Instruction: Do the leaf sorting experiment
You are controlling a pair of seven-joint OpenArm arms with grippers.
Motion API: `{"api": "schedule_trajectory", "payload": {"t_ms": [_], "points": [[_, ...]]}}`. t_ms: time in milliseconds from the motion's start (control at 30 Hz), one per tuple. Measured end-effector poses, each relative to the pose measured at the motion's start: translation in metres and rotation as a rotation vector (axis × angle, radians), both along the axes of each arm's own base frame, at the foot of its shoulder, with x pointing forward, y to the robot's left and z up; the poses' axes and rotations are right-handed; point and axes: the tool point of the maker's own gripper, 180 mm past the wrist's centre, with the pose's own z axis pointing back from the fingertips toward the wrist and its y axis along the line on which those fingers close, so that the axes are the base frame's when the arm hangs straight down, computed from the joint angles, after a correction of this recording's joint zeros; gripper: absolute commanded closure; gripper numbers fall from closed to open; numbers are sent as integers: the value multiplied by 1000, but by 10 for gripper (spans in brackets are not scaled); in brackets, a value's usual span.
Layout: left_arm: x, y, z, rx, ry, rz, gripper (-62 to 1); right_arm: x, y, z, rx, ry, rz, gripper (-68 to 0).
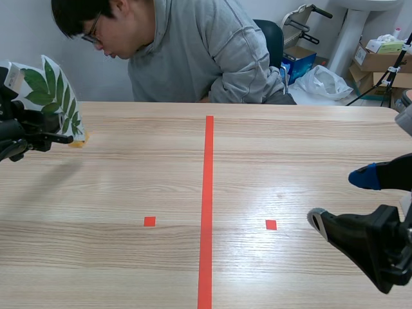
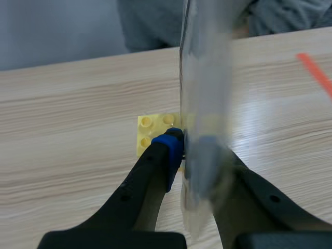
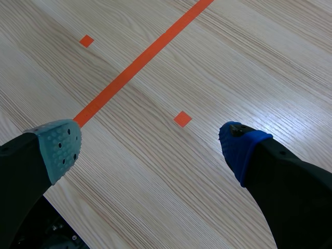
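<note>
A clear laminated card with green leaves (image 1: 55, 96) is held in the air over the table's far left. My left gripper (image 1: 64, 137) is shut on its lower part. In the left wrist view the card (image 2: 205, 78) shows edge-on between the fingers, with the left gripper (image 2: 189, 148) pinching it. A small yellow studded brick (image 2: 153, 129) is fixed at the card's lower edge; the scene view shows this brick (image 1: 78, 143) at the card's corner. My right gripper (image 1: 341, 199) hangs open over the table's right side, with nothing in the right gripper (image 3: 150, 148).
A person in a grey hoodie (image 1: 193, 51) leans over the table's far edge. An orange-red tape line (image 1: 207, 206) runs down the middle, with a small tape square (image 1: 149, 221) on the left and another square (image 1: 271, 224) on the right. Boxes and a bag (image 1: 322, 80) stand behind the table.
</note>
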Motion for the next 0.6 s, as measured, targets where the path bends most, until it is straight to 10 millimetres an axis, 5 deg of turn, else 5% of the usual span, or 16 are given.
{"api": "schedule_trajectory", "payload": {"t_ms": [333,600], "points": [[10,60,-26,82,82,179,-42,0,0,0,0,0,0,-542],[8,80,-39,131,122,242,-42,0,0,0,0,1,0,-542]]}}
